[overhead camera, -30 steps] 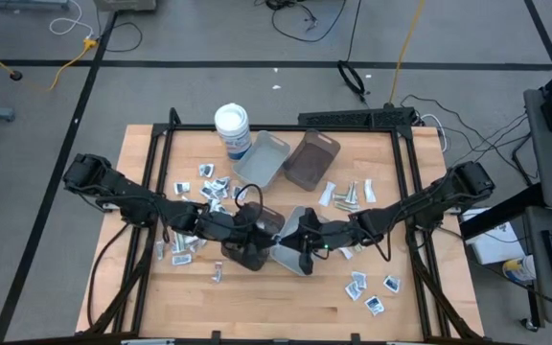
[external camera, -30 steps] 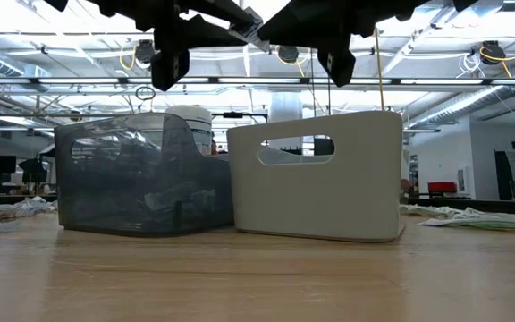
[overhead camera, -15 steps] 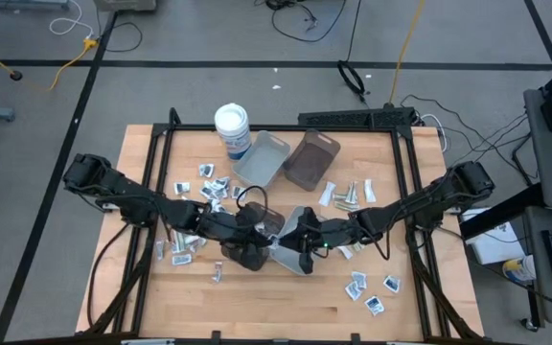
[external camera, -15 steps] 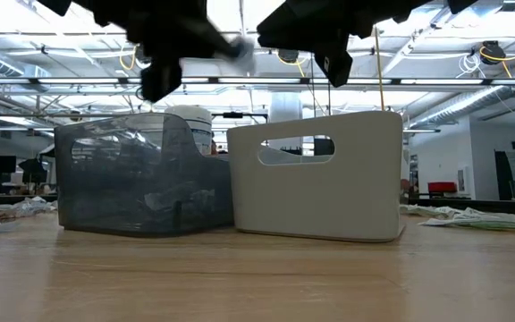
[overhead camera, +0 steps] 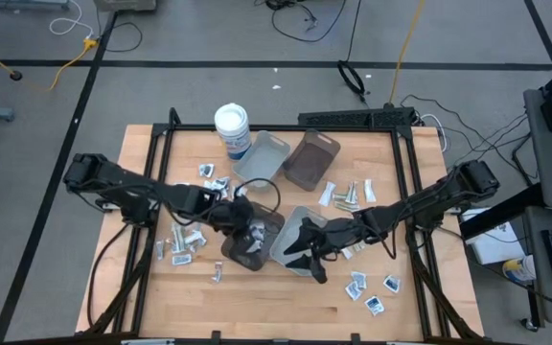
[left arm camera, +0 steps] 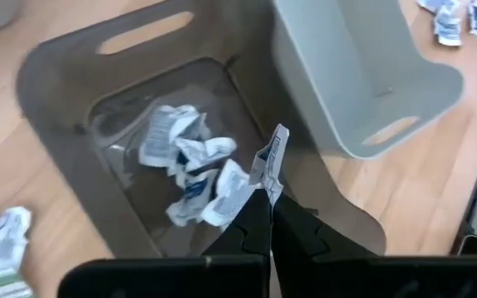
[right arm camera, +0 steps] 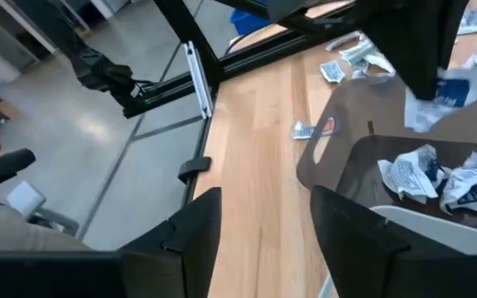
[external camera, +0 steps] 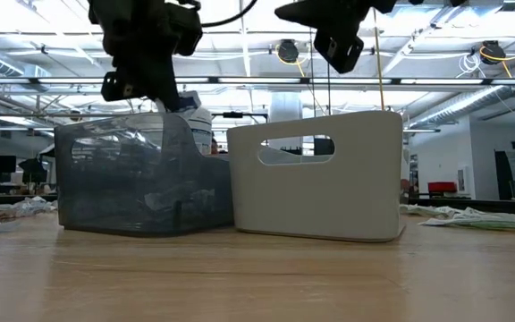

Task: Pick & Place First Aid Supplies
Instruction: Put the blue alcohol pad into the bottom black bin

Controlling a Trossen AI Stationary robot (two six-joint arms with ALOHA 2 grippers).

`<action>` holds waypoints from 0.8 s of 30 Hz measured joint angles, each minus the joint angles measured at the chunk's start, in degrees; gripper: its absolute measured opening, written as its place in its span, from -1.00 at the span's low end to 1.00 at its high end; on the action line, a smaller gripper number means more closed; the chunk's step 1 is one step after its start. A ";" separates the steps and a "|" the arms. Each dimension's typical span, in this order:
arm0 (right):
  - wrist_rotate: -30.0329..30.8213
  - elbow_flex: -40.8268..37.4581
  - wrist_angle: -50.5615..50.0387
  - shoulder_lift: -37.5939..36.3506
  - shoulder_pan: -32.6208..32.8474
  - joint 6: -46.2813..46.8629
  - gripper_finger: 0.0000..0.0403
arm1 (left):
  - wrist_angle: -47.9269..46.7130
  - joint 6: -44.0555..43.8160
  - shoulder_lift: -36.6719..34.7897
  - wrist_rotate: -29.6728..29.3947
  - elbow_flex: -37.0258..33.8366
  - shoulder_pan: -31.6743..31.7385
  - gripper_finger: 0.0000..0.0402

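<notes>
One small white packet [left arm camera: 270,161] is pinched upright between the closed fingers of the left gripper [left arm camera: 269,201], which hangs over the dark translucent tray [overhead camera: 249,244] in the middle of the counter [overhead camera: 276,297]. The packet carries bluish print too small to read. Below it, on the tray's floor, lie several more crumpled white and blue packets [left arm camera: 187,165]. The same held packet shows in the right wrist view, dangling from the left arm above the tray.

Just beside that tray, touching it along one side, stands the pale grey tray [overhead camera: 295,240] with a slot handle [external camera: 295,148] cut in its wall. The right gripper [overhead camera: 307,261] sits over this tray's near edge with its fingers [right arm camera: 190,232] spread apart and nothing between them.

Farther out, loose packets [overhead camera: 185,240] lie scattered on the counter to the left of the trays, others [overhead camera: 372,292] near the front right, and pale strips [overhead camera: 348,196] lie toward the back right. A second grey tray [overhead camera: 264,158] and a brown tray [overhead camera: 310,158] lie side by side at the back, next to a white round tub [overhead camera: 232,126] with a blue label whose writing cannot be read.
</notes>
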 joint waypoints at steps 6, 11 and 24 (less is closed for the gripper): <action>-0.03 -0.02 -0.11 0.04 0.00 -0.07 -0.10 | -0.16 0.01 2.26 1.02 0.11 1.58 -1.00; 0.01 -0.02 -0.11 0.04 0.00 -0.16 -0.12 | 0.31 0.01 6.91 1.92 0.09 1.40 -1.00; -0.07 -0.02 -0.11 0.04 0.13 4.34 -0.15 | 1.96 3.19 10.11 2.62 0.07 1.42 -0.72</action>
